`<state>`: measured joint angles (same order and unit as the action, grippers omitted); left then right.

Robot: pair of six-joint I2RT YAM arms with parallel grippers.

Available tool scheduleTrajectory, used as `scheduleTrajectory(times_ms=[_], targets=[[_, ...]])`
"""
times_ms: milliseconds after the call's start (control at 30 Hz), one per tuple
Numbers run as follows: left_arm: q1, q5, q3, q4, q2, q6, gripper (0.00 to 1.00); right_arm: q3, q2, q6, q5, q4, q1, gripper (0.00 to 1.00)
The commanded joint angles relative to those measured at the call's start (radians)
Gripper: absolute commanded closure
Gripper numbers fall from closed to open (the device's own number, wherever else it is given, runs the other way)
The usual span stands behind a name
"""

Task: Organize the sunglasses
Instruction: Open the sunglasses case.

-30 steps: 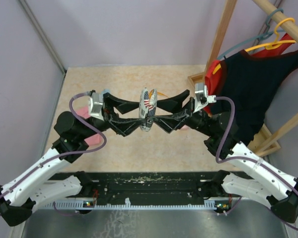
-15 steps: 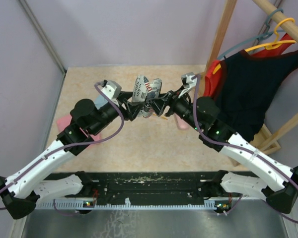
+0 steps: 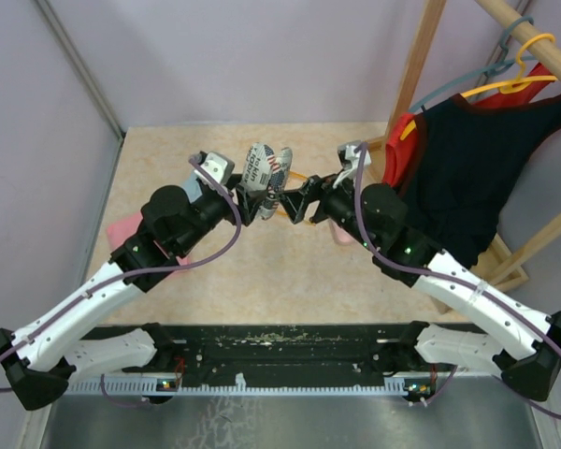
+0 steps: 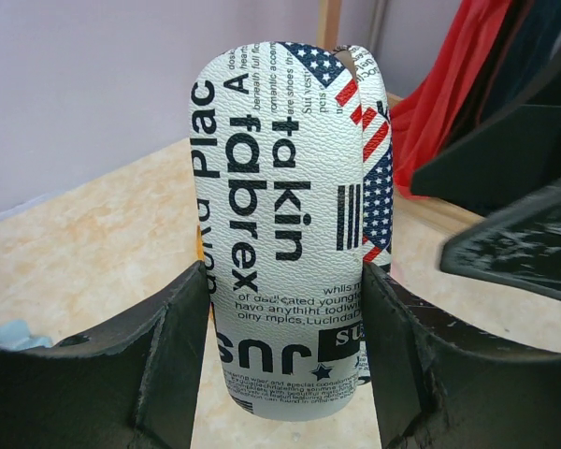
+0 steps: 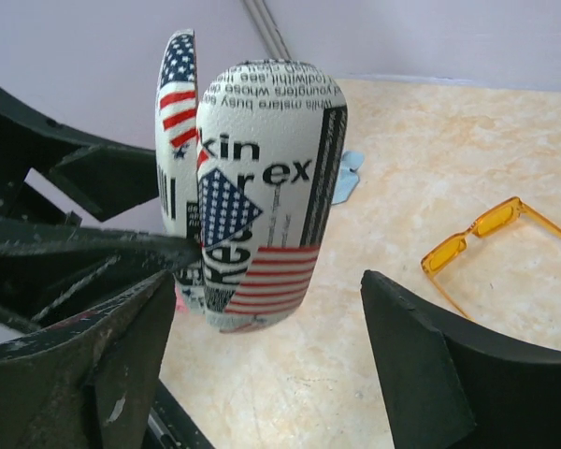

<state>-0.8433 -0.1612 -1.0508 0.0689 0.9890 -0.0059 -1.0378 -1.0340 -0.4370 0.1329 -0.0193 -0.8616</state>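
Grip, from above: the left gripper (image 3: 254,201) held the printed case (image 3: 265,166) aloft, ajar. Left wrist: it pinched both sides. Right wrist: the right gripper (image 5: 266,281) gaped, empty; the orange sunglasses (image 5: 481,241) lay on the table (image 5: 505,140) beyond. Judged best: steady the case before fetching them.

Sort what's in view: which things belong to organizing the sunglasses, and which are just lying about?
In the job: orange sunglasses, lying untouched; printed case, clamped in the left gripper's jaws.
Lying about: black garment and red garment, hanging at right; pink item, partly hidden.
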Motion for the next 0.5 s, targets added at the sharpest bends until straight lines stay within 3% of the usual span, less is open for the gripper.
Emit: scheduleTrajectory(times_ms=[0,200,300,467], targets=[[0.005,-0.023,-0.008,-0.034,-0.042,0.023,1.00,0.023,0.103,0.052,-0.044,0.080,-0.004,0.18],[0.004,0.007,0.047,-0.061,-0.052,0.111,1.00,0.099,0.224,0.109,0.007,0.081,-0.004,0.17],[-0.003,0.086,0.124,-0.106,-0.031,0.263,1.00,0.170,0.288,0.130,0.101,0.064,-0.004,0.17],[-0.108,-0.038,0.239,-0.150,0.068,0.500,1.00,0.223,0.368,0.149,0.216,-0.020,-0.004,0.18]])
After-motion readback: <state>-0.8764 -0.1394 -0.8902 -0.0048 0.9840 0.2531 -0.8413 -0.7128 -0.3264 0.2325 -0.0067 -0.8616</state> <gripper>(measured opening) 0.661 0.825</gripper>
